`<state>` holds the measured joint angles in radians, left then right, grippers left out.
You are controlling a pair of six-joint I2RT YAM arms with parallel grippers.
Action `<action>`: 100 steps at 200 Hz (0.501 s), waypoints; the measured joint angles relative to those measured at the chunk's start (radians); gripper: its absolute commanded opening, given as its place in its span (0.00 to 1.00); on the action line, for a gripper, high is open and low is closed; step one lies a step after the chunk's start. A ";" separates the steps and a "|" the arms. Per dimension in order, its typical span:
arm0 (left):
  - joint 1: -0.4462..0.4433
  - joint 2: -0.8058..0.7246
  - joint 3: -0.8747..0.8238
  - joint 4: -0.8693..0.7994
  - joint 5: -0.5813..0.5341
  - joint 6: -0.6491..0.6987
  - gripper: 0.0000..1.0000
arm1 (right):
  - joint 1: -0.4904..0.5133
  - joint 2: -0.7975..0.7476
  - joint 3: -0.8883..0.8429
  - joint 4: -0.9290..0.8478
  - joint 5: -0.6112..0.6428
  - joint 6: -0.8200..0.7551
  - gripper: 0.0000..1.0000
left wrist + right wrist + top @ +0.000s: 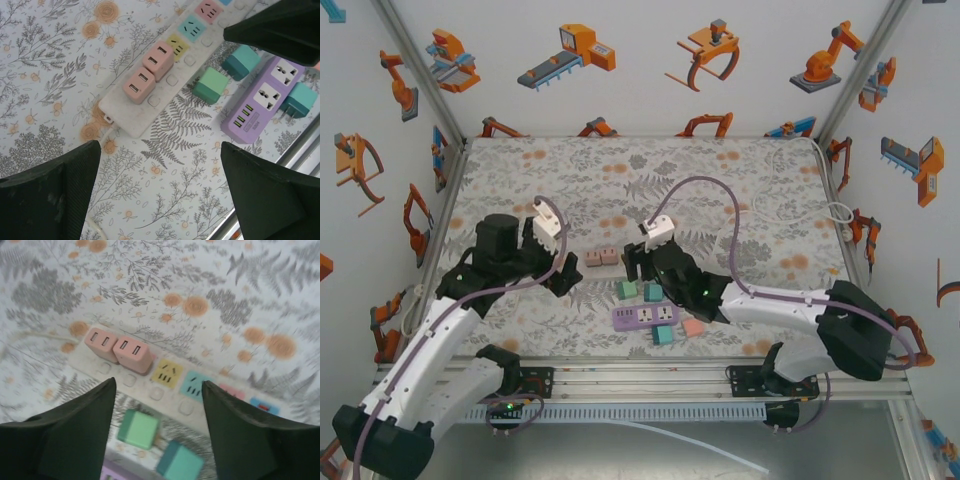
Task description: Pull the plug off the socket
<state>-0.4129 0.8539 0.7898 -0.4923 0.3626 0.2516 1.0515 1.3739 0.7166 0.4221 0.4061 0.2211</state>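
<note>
you have clear air above the two pink plugs [131,355] and bare floral mat [150,275] along the far side of the white strip [131,117], so that flank is open. the plugs sit touching side by side, and on the near side a green cube [137,429] and a teal cube [179,462] crowd the strip. the purple strip [260,105] lies just past those, and the lane between looks tight, though blur leaves it unsure.

The floral worktop [570,180] is carrying a white power strip [150,107] and a purple power strip [260,105]. A green adapter [210,85] and a teal adapter [241,61] are lying loose between the strips, with a second teal adapter [300,100] sitting just beside the purple one.
</note>
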 measured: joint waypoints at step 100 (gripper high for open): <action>0.000 0.336 0.080 0.035 0.131 0.377 0.99 | -0.470 0.240 0.531 -0.600 -0.580 0.208 0.60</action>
<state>-0.4129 1.1896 0.8696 -0.4568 0.4938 0.6289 0.5819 1.6138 1.2480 -0.1776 -0.1738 0.4294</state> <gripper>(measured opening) 0.984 0.609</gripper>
